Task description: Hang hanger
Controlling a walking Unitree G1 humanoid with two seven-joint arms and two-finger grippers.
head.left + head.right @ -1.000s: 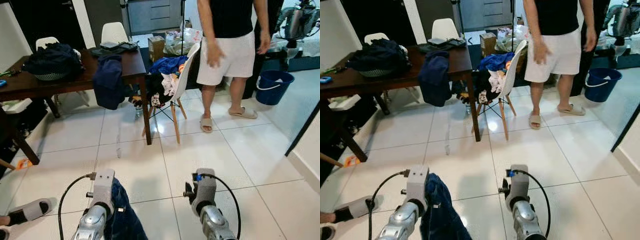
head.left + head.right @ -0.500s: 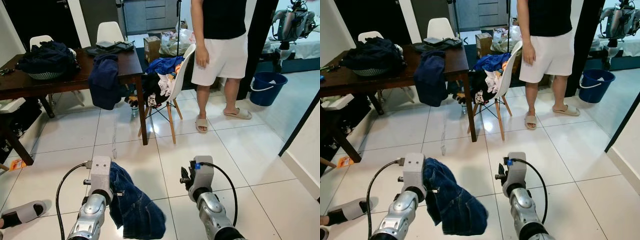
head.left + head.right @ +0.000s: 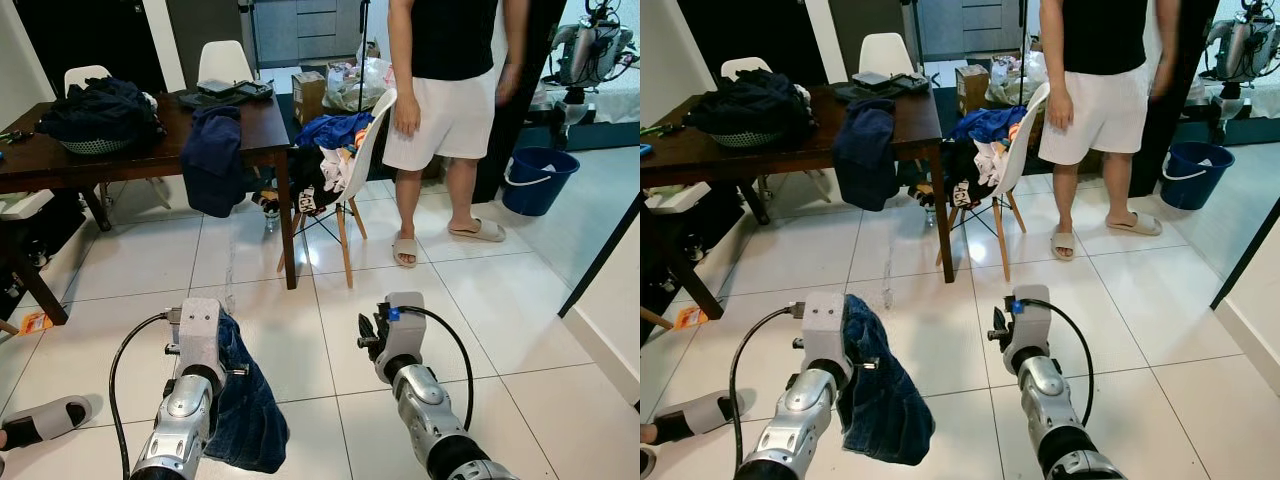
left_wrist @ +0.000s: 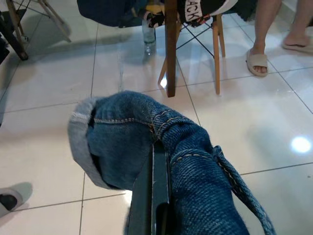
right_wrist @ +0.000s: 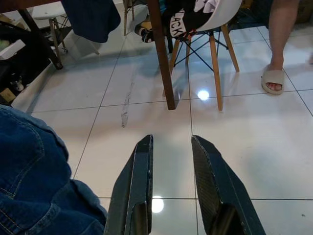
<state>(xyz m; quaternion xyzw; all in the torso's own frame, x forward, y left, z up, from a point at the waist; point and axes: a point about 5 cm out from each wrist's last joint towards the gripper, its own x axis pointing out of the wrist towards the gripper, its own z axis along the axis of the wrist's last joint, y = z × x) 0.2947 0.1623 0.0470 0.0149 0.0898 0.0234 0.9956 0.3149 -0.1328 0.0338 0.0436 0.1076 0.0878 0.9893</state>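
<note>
My left gripper (image 4: 158,145) is shut on a piece of blue denim clothing (image 4: 195,161). The denim folds over the shut fingers and hangs down beside my left arm (image 3: 197,345) toward the floor, seen as blue denim (image 3: 243,405) in the left eye view. My right gripper (image 5: 171,141) is open with nothing between its fingers, held low over the white tiles beside the denim (image 5: 34,171). My right arm (image 3: 400,345) reaches forward at about the same height as the left.
Ahead stands a dark wooden table (image 3: 265,125) with a heap of clothes (image 3: 100,110) and a navy garment (image 3: 212,160) draped over its edge. A white chair (image 3: 372,135) piled with clothes stands beside it. A person (image 3: 450,90) stands behind, next to a blue bucket (image 3: 540,180). A slipper (image 3: 40,420) lies at my left.
The hanging denim has swung back in under my left arm after flaring out to the right. The camera has shifted a little; the person moved slightly.
</note>
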